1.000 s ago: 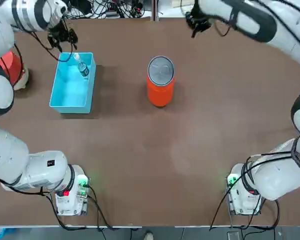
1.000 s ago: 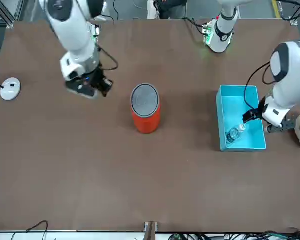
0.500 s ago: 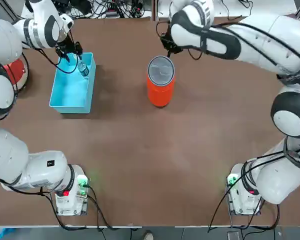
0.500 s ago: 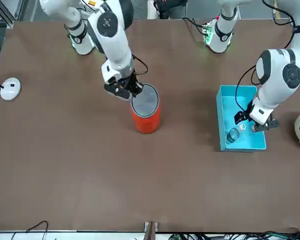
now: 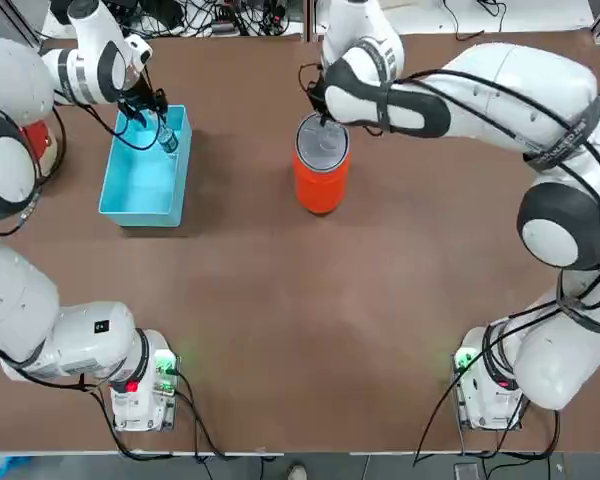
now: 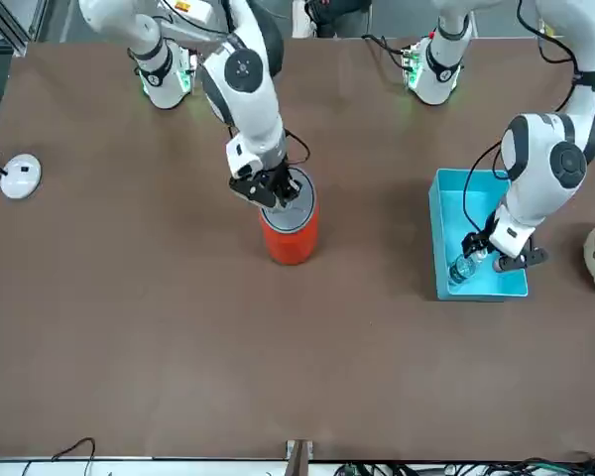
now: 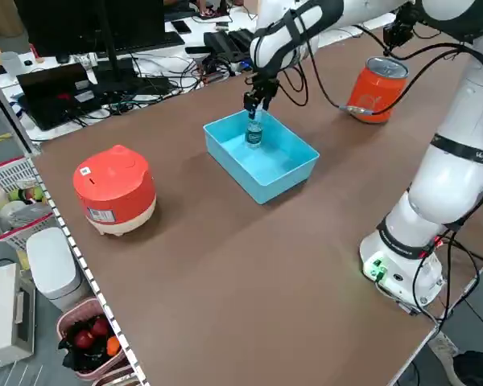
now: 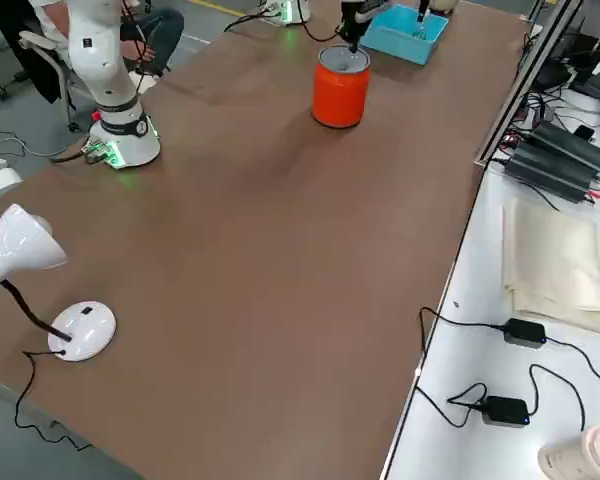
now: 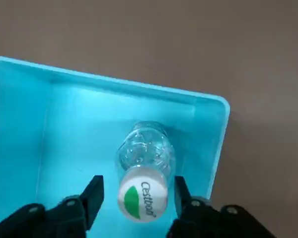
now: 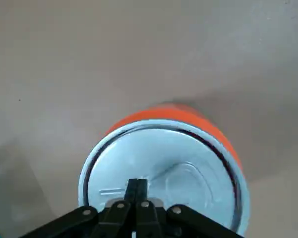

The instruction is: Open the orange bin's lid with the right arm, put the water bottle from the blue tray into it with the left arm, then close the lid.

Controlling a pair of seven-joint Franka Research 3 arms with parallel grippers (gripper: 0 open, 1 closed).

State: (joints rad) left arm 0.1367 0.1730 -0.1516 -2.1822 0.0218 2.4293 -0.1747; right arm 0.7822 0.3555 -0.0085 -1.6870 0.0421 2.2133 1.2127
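Note:
The orange bin [image 5: 320, 188] stands upright mid-table, its grey lid [image 5: 325, 145] closed on top. My right gripper [image 10: 136, 185] is shut, its tips resting on the lid [image 10: 188, 173] near the far rim; the front view shows the right gripper [image 6: 278, 190] there too. In the far corner of the blue tray [image 5: 140, 185] the water bottle [image 5: 167, 139] stands upright. My left gripper [image 9: 137, 187] is open, one finger on each side of the water bottle's [image 9: 144, 151] pale cap, with small gaps left.
A red-and-white rounded cooker [image 7: 113, 189] sits beyond the tray on the left arm's side. A white lamp base [image 6: 20, 177] lies at the table's right-arm edge. Bare brown table lies between the bin and the arm bases.
The right gripper moved from the bin's right-arm side down onto the lid. The left gripper moved closer to the bottle, now flanking its cap.

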